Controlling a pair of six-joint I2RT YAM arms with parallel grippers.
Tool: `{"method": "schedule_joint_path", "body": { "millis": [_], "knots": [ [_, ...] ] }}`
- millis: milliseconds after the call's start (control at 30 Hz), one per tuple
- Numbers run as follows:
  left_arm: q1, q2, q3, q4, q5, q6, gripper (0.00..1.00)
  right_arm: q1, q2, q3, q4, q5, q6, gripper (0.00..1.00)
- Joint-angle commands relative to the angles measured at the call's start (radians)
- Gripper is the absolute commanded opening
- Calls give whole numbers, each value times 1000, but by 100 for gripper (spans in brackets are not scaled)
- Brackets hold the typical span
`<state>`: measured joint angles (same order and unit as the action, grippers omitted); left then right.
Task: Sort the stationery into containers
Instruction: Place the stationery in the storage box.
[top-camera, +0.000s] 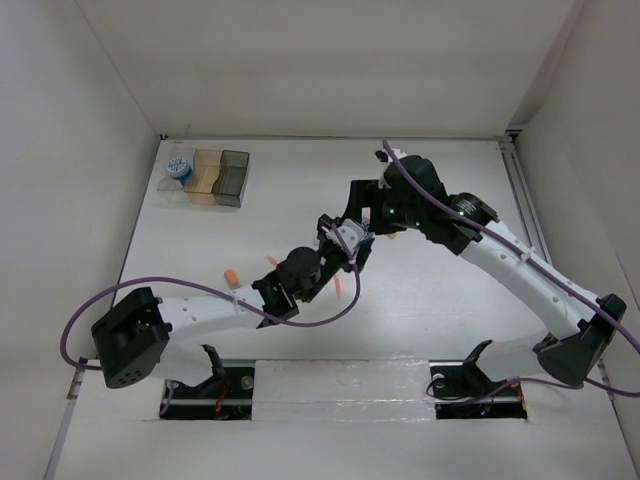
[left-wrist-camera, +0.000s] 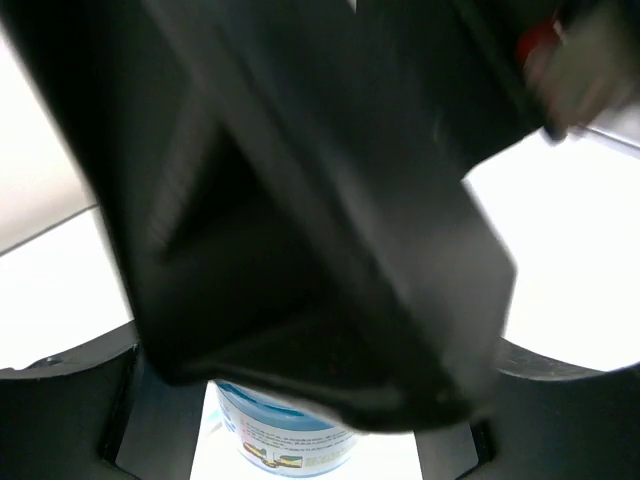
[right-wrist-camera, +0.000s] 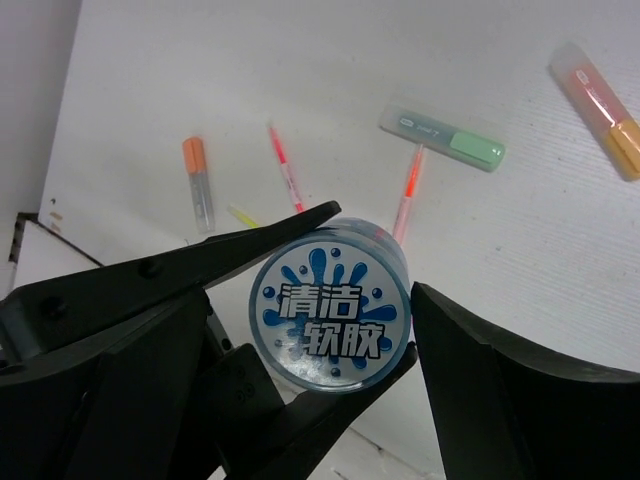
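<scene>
A round blue-and-white jar (right-wrist-camera: 330, 308) is held above the table between the two thin black fingers (right-wrist-camera: 240, 248) of my left gripper (top-camera: 347, 246). It also shows low in the left wrist view (left-wrist-camera: 288, 438). My right gripper (top-camera: 368, 222) is open and straddles the same jar, with a small gap at its right finger (right-wrist-camera: 500, 390). Its body blocks most of the left wrist view. The three joined containers (top-camera: 236, 178) stand at the far left. A second blue-and-white jar (top-camera: 178, 167) sits in the clear one.
Below the grippers lie an orange-capped marker (right-wrist-camera: 197, 180), two thin red pens (right-wrist-camera: 285, 165) (right-wrist-camera: 410, 190), a yellow pen (right-wrist-camera: 243, 215), a green highlighter (right-wrist-camera: 445, 135) and an orange-yellow highlighter (right-wrist-camera: 600, 105). White walls enclose the table.
</scene>
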<state>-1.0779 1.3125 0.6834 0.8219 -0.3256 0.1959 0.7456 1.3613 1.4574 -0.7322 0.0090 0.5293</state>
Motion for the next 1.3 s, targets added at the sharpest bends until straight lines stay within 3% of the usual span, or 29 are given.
{"method": "schedule_joint_path", "body": {
  "millis": [0,33,67,300,400,533,600,900,1000,1267],
  "knots": [
    [6,-32,34,42,20,-23,0,-26,-54,12,88,-41,17,88],
    [6,-32,34,42,20,-23,0,-26,-54,12,88,-41,17,91],
    [6,-32,34,42,20,-23,0,-38,-54,12,88,-41,17,100],
    [32,-41,25,51,11,-53,0,-129,-103,3,67,-8,17,100],
    [94,-41,60,31,-7,-82,0,-199,-163,-41,66,3,17,100],
    [283,19,194,-85,52,-191,0,-248,-235,-106,86,-18,-12,100],
    [433,37,241,-145,134,-258,0,-249,-255,-140,86,-18,-22,100],
    [936,146,418,-205,269,-302,0,-201,-409,-368,223,-105,-2,100],
    [1065,212,478,-227,358,-302,0,-171,-454,-448,258,-116,9,100],
    [1245,390,695,-419,451,-242,0,-101,-493,-546,333,-159,18,100]
  ]
}}
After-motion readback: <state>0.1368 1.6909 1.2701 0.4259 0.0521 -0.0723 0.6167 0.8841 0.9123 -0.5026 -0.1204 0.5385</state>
